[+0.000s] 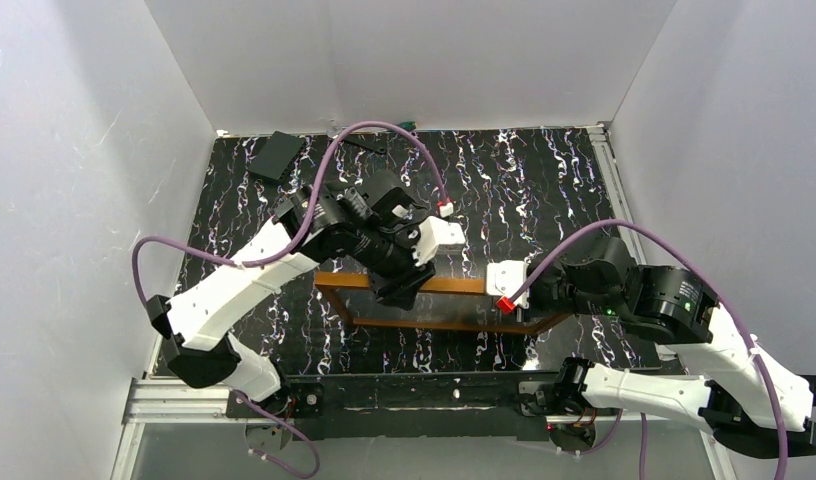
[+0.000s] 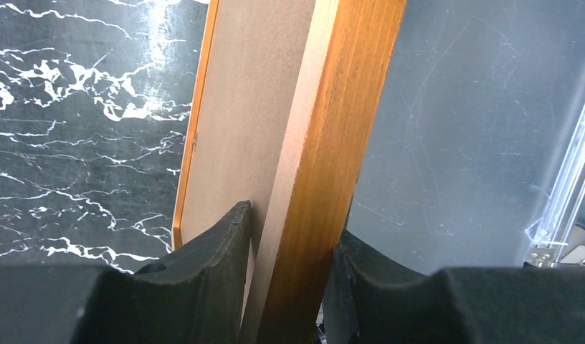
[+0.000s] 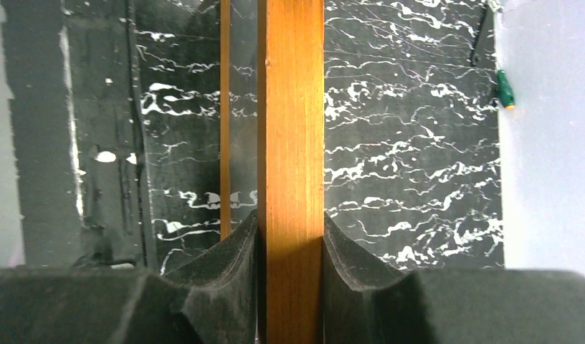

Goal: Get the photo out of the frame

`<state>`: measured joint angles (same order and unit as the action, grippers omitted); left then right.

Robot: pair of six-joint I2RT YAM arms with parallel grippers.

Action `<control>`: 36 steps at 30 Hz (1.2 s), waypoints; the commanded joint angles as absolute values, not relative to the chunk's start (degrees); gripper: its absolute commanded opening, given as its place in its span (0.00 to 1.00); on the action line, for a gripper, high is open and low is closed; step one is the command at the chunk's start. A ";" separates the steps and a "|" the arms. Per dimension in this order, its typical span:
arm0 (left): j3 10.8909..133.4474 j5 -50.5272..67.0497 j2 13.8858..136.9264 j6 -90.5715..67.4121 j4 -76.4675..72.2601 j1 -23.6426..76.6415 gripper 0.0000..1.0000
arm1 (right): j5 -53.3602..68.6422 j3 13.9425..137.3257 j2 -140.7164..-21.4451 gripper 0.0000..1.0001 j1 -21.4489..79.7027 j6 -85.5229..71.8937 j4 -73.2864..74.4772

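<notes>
Your left gripper has its fingers clamped across the far rail of the frame, with the brown board back of the photo pinched against it. Your right gripper is closed tight on the right part of the frame's far rail. The frame is held tilted between the 2 arms, over the near middle of the table. By my reading the photo isn't out yet, so the whole separation is left.

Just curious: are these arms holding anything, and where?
Both hold the frame: the left gripper clamps its far rail together with the brown board back, the right gripper the same rail further right.
</notes>
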<state>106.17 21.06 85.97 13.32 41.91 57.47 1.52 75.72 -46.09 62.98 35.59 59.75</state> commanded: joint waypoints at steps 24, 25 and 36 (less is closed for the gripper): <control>86.92 -2.62 74.12 14.05 42.43 53.00 0.00 | 1.70 73.80 -48.52 0.01 64.28 35.71 40.23; 86.65 -2.89 74.05 13.98 42.37 53.00 0.00 | 0.76 72.85 -47.26 0.01 64.21 34.80 37.58; 80.30 -6.75 70.53 12.54 34.21 53.01 0.00 | -1.57 68.12 -44.69 1.00 64.25 30.33 31.80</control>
